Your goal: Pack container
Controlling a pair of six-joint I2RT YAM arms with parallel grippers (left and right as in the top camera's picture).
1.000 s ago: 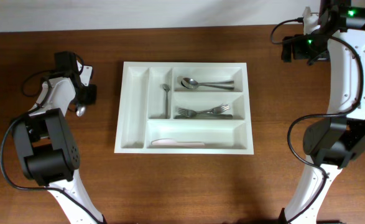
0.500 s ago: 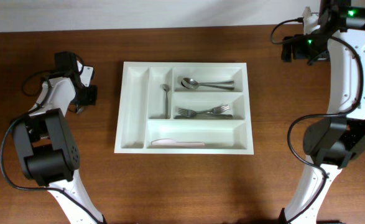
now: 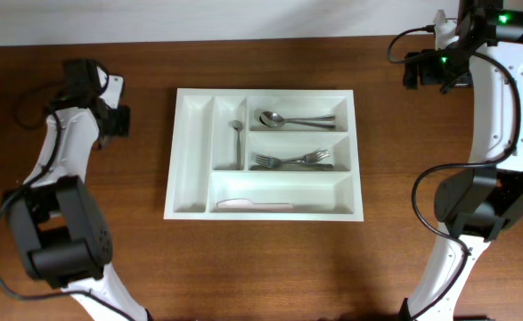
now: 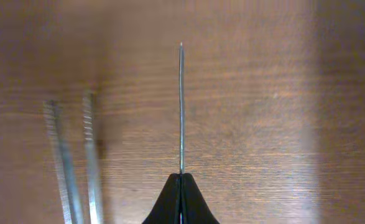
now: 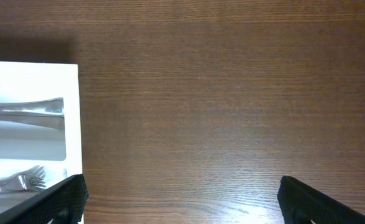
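Note:
The container (image 3: 261, 90), a white cutlery tray, lies in the middle of the table. It holds a small spoon (image 3: 237, 134), spoons (image 3: 292, 119), forks (image 3: 292, 160) and a white knife (image 3: 254, 204); its leftmost narrow compartment is bare. My left gripper (image 3: 111, 120) is to the left of the tray. In the left wrist view my left gripper (image 4: 181, 177) is shut on a thin metal piece of cutlery (image 4: 181, 106), seen edge-on above the wood. My right gripper (image 5: 182, 186) stands wide open over bare wood, right of the container's edge (image 5: 73, 124).
Two blurred metal cutlery pieces (image 4: 76, 162) lie on the table left of the held one in the left wrist view. The right arm (image 3: 497, 98) rises along the table's right side. The wall edge runs along the back.
My left gripper has finished closing on the metal cutlery and moved toward the back of the table, carrying it off the spot where it lay. The right arm has not moved.

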